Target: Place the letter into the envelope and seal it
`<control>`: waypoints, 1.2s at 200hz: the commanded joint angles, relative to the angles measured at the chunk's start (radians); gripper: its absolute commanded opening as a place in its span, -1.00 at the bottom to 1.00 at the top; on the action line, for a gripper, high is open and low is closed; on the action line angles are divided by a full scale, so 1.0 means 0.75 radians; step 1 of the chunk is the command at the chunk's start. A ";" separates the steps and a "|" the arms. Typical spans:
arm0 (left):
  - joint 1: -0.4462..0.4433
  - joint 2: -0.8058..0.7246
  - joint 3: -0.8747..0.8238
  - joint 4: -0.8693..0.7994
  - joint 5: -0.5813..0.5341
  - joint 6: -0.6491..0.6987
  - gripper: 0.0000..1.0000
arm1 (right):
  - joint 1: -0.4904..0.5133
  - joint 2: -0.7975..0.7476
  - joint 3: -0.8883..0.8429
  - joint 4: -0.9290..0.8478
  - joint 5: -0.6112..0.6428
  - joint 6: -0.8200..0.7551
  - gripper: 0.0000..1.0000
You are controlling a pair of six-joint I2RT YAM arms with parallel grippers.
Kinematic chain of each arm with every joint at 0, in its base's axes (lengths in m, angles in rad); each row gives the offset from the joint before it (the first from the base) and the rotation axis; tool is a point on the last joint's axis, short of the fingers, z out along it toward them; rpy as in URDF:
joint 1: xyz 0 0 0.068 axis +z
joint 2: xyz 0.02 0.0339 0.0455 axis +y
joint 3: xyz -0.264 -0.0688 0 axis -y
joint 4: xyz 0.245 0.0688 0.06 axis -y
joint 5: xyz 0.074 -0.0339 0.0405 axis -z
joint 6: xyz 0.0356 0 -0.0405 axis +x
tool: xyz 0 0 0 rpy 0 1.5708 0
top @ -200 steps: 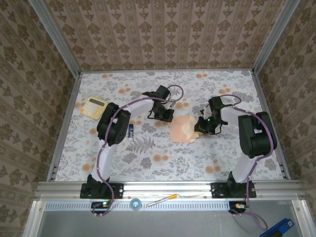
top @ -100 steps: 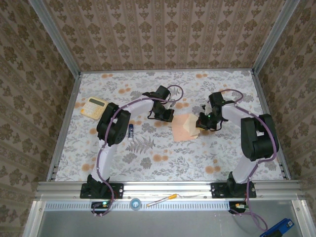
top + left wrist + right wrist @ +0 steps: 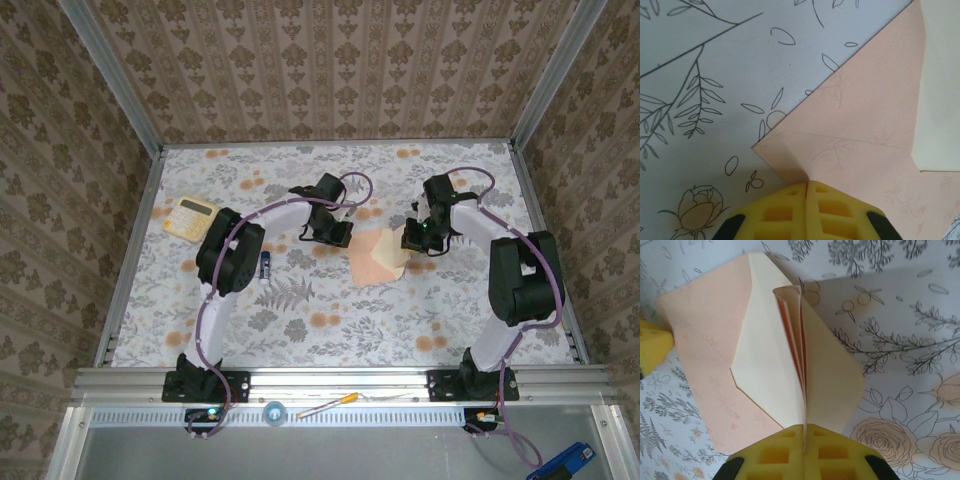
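Observation:
The salmon-pink envelope (image 3: 368, 262) (image 3: 860, 115) (image 3: 700, 340) lies flat on the floral cloth mid-table, a crease running across it. My left gripper (image 3: 338, 236) (image 3: 806, 185) is shut, pinching the envelope's edge near a corner. To the right is the envelope's open flap, its pale cream side up. My right gripper (image 3: 412, 240) (image 3: 805, 427) is shut on the folded letter, over the open envelope. That grip holds the letter upright, with salmon layers showing inside. The envelope's flap and opening are in view.
A yellow calculator (image 3: 190, 217) sits at the far left of the cloth. A small blue-and-white object (image 3: 266, 264) lies beside the left arm. A pencil (image 3: 325, 405) rests on the front rail. Metal frame posts and patterned walls enclose the table.
My right gripper has moved toward the far side of the table with the folded letter, and the pink paper has shifted slightly with it. The left arm has stayed put.

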 commanded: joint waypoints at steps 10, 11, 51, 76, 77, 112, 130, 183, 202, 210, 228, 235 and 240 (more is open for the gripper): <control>-0.014 0.074 0.012 -0.151 -0.107 0.088 -1.00 | -0.004 0.053 0.055 -0.054 0.021 -0.049 -1.00; -0.013 0.073 0.013 -0.151 -0.107 0.088 -1.00 | -0.004 0.054 0.055 -0.052 0.019 -0.049 -1.00; -0.015 0.075 0.024 -0.156 -0.101 0.073 -1.00 | -0.001 0.069 0.000 0.018 -0.028 -0.040 -1.00; -0.016 0.074 0.017 -0.142 -0.091 0.039 -1.00 | 0.003 0.074 -0.036 0.051 -0.063 -0.017 -1.00; -0.017 0.074 0.017 -0.142 -0.091 0.037 -1.00 | 0.003 0.074 -0.038 0.053 -0.064 -0.017 -1.00; -0.021 0.070 0.001 -0.128 -0.102 -0.002 -1.00 | 0.007 0.067 -0.085 0.103 -0.129 0.019 -1.00; -0.023 0.066 -0.006 -0.132 -0.117 0.005 -1.00 | 0.006 0.044 -0.090 0.099 -0.129 0.024 -1.00; -0.022 0.058 0.005 -0.197 -0.206 0.087 -1.00 | 0.005 -0.045 -0.035 0.016 -0.126 0.024 -1.00; -0.022 0.054 0.011 -0.217 -0.237 0.108 -1.00 | 0.004 -0.065 -0.028 0.016 -0.157 0.045 -1.00; -0.023 0.052 0.007 -0.222 -0.241 0.115 -1.00 | 0.005 -0.066 -0.025 0.017 -0.167 0.048 -1.00; -0.023 0.048 0.003 -0.224 -0.244 0.121 -1.00 | 0.004 -0.051 -0.023 0.008 -0.173 0.048 -1.00; -0.023 0.046 0.004 -0.223 -0.244 0.122 -1.00 | 0.003 -0.044 -0.027 0.008 -0.173 0.043 -1.00; -0.023 0.046 0.004 -0.223 -0.242 0.122 -1.00 | 0.004 -0.036 -0.028 0.008 -0.174 0.039 -1.00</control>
